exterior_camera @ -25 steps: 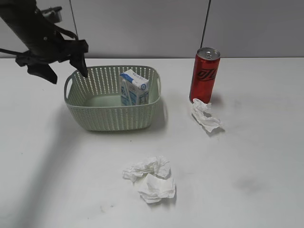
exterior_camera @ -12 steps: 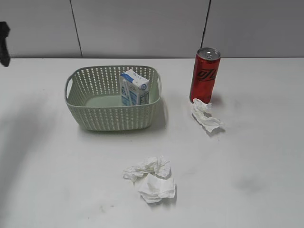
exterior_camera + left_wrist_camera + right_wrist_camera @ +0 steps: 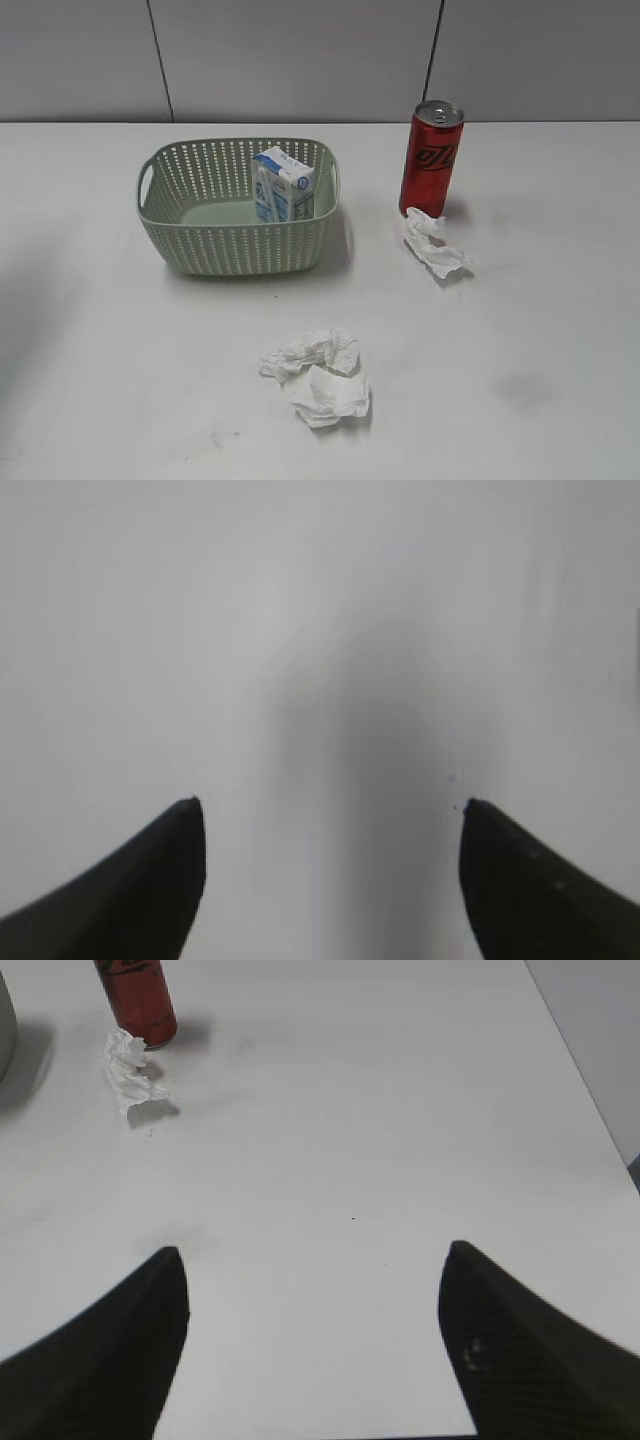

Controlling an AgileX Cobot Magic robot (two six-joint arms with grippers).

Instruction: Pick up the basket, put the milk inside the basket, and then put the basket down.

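Left end effector (image 3: 330, 880): your wrist camera shows its two dark fingers spread wide apart, released, with nothing between them and only bare pale surface below. It is out of the exterior view.

Right end effector (image 3: 315, 1345): likewise released, fingers wide apart, empty, hanging over bare surface (image 3: 380, 1140) toward the right edge. It is also out of the exterior view.

Basket (image 3: 240, 245): you will find it resting on the surface (image 3: 540, 320), left of centre and toward the far edge. Pale sage green, rounded rectangle, perforated sides, cut-out handle at its left end.

Milk (image 3: 283, 185): standing inside the basket, against its far right part. White and blue carton; the blue print is too small for you to read.

Red can (image 3: 430, 158): upright, right of the basket and apart from it, toward the far edge. Silver top, dark script logo on the side, not legible. Its base shows in the right wrist view (image 3: 135, 995).

Crumpled tissue (image 3: 433, 243): just in front of the can, at its base.

Second crumpled tissue (image 3: 315, 375): a larger wad near the middle of the near edge, well apart from the basket.
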